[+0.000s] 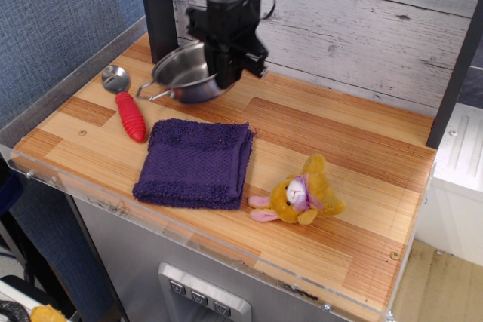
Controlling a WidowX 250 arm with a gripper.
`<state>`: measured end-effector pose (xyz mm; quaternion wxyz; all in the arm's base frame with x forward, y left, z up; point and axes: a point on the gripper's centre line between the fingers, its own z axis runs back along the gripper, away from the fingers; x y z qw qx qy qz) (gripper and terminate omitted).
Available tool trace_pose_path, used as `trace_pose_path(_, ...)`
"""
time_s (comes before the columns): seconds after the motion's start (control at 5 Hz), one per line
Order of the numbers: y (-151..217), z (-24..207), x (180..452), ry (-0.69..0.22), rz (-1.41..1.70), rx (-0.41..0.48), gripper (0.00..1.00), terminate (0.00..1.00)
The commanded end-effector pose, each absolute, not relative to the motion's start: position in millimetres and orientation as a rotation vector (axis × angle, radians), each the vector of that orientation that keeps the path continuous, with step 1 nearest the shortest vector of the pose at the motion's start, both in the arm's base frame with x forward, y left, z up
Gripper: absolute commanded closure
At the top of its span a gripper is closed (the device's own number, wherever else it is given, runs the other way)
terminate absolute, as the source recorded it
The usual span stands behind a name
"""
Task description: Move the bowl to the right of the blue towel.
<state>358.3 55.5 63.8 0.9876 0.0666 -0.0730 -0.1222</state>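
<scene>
The gripper (224, 73) is clamped on the right part of the rim of the bowl (185, 75) and holds it in the air above the back left part of the table (339, 148). The bowl is tilted, with its left side lower, and one small loop handle points to the left and down. It does not touch the table. The black arm goes up from the gripper and leaves the picture at the top, in front of the pale wooden wall.

Under the bowl and a little nearer to the camera lies the blue towel (196, 162), folded, flat on the table. The bowl is behind the towel, over its back left edge. The spoon (124, 103) with the red handle lies to the left of the towel, its metal end toward the wall. A yellow plush toy (300, 194) lies just beside the right front corner of the towel.
</scene>
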Motion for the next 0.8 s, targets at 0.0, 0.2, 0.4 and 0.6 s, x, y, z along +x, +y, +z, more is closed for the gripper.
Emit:
trace_pose_path(0.0,20,120,360,-0.309,-0.315,0.124,1.0,0.0)
trace_pose_path(0.2,-7,128,347,-0.321,-0.388,0.101,1.0,0.0)
trace_pose_path(0.4,-27,126,335,-0.326,-0.449,0.086,1.0,0.0)
trace_pose_path(0.6,-47,120,322,-0.318,-0.52,0.073,1.0,0.0)
